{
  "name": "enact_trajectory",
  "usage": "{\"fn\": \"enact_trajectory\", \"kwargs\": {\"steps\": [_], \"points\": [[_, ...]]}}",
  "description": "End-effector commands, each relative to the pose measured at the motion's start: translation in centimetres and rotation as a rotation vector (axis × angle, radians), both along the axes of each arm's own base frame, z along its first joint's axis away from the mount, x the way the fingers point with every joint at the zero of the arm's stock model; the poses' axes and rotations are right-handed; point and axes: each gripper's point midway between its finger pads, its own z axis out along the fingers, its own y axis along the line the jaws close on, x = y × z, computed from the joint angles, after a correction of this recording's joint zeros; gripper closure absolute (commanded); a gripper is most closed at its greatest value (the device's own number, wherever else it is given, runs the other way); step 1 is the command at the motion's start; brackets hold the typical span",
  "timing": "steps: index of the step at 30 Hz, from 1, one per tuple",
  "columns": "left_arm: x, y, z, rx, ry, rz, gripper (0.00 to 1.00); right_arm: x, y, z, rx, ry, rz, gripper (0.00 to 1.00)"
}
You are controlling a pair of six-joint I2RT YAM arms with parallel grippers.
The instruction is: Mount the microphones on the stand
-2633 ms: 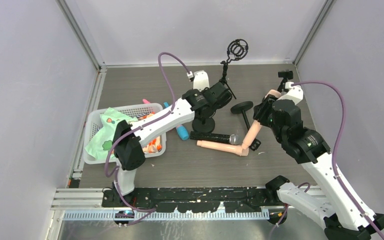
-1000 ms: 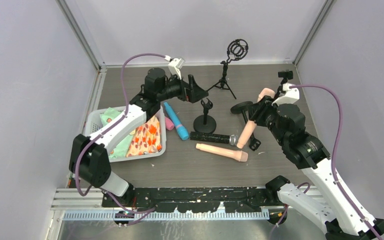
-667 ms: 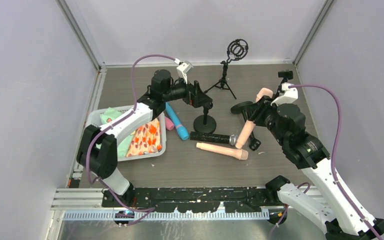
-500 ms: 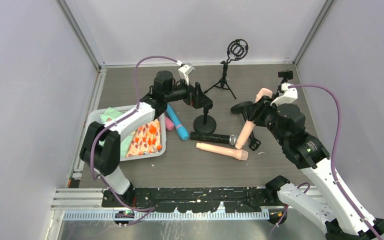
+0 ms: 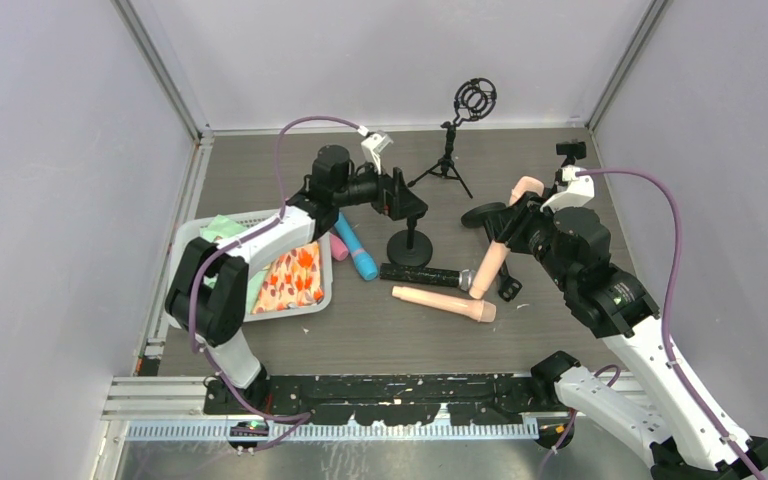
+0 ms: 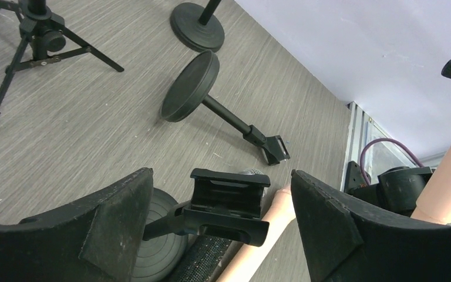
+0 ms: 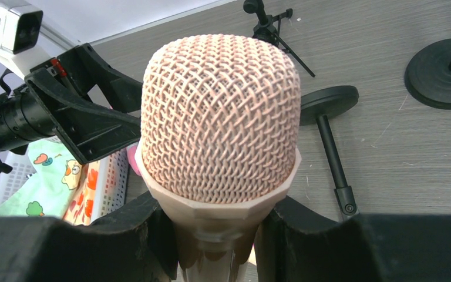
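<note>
left jaws: open, straddling stand clip, not touching | right jaws: clamped on peach microphone, tilted above desk

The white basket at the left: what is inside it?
The white basket holds a cloth with orange flowers and a green cloth. The left arm covers part of them; anything under the cloths is hidden.

Jaws hide only part of the peach microphone handle.
</note>
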Motion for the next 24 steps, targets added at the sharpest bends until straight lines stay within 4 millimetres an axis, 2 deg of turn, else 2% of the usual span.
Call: {"fn": "enact_trajectory", "kwargs": {"steps": [1,7,13,18,21,24], "points": [[-0.9,-0.8,0.2,-0.027,-0.021,-0.043,0.13,0.2,0.3,1.4,0.038,-0.038,0.006,0.96],[-0.7,-0.7,-0.6,-0.007,-0.012,-0.009,0.17,0.1,0.4,1.2,0.038,-0.032,0.009,0.96],[-0.4,-0.9,-0.8,0.001,0.015,0.011,0.36,0.1,0.4,1.2,0.040,-0.030,0.008,0.97],[-0.2,-1.1,-0.2,0.001,0.007,0.054,0.46,0.1,0.1,1.0,0.041,-0.030,-0.006,0.96],[-0.2,-1.4,-0.3,0.035,0.002,0.103,0.58,0.3,-0.4,0.9,0.046,-0.037,-0.045,0.97],[-0.1,-1.3,-0.5,0.067,-0.006,0.179,0.65,0.8,-1.5,1.0,0.078,-0.054,-0.124,0.96]]}}
